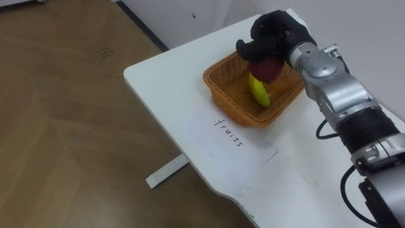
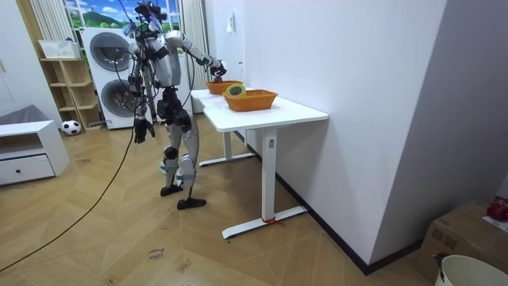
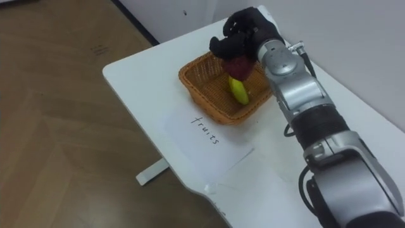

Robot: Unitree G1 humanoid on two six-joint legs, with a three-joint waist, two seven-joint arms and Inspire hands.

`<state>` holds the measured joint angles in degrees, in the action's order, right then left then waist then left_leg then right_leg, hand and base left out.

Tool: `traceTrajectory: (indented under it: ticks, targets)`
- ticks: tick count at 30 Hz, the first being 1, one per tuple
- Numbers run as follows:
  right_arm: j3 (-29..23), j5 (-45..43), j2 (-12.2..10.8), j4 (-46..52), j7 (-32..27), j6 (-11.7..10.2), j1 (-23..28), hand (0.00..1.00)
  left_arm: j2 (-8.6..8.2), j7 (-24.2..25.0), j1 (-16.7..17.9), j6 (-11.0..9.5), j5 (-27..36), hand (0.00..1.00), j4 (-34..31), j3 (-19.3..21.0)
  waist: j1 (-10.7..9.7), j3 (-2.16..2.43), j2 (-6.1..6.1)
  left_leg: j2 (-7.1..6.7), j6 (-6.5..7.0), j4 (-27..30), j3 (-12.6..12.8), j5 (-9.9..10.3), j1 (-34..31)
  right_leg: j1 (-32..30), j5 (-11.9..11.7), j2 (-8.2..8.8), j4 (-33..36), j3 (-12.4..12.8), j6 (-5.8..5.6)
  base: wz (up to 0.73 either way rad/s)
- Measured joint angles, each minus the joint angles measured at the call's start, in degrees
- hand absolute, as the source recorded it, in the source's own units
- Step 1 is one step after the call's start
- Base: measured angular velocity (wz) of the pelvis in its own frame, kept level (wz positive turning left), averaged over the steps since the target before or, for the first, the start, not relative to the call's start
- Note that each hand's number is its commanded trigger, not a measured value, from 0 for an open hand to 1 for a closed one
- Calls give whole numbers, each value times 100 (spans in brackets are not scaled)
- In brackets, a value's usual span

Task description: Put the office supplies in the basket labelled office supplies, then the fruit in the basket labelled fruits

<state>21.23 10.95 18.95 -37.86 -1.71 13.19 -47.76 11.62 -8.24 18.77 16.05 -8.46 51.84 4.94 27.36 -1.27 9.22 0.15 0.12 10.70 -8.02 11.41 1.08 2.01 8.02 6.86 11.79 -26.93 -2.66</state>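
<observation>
We see the black right robot hand (image 1: 273, 35) with its fingers curled down around a dark red round fruit (image 1: 266, 69), gripping it from above. Hand and fruit hang over the back part of a shallow orange-brown woven wicker basket (image 1: 221, 88) — the fruit sits within the rim, but we cannot tell whether it touches the bottom. Just below and in front of it, a yellow elongated fruit (image 1: 259, 94) lies inside the basket. The basket stands on a white bench (image 1: 158, 76). A white sheet of paper with handwriting (image 1: 218, 142) lies flat on the bench just in front of the basket.

In the room view the robot stands upright on a wooden floor (image 2: 119, 238) at the bench's far end, with its right arm stretched out over the bench. A second wicker basket (image 2: 252, 101) stands nearer the camera on the same bench, holding a green ring-shaped object (image 2: 236, 90). The left robot hand (image 2: 140, 129) hangs beside the robot's hip — it is open.
</observation>
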Motion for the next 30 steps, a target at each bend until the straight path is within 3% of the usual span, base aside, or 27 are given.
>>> traceTrajectory:
  ticks: [15,22,26,30]
  targets:
    - [3,47,-17,-13,-192,-4,-106,0,41,-9,-51,-45,10,0,-4,-29,-47,4,4,6,1,-6,38,-1,5,-18,-1,-4,-19,8,0,0]
    - [-8,17,100,19,-201,-66,-106,0,70,-6,-100,-147,-5,0,-20,4,-224,65,70,14,1,0,160,-2,-47,-114,-4,-5,-19,70,6,-6]
    - [-281,-16,125,143,-205,-66,-106,0,53,3,-167,-147,-11,0,-29,91,-388,71,-28,15,2,10,239,-2,8,-100,-8,-4,-20,149,10,-8]
    - [-521,-267,228,269,-214,-108,-112,0,66,-24,-242,-153,-10,0,-19,221,-640,126,-228,12,3,15,343,-3,61,-96,-10,13,6,213,12,-9]
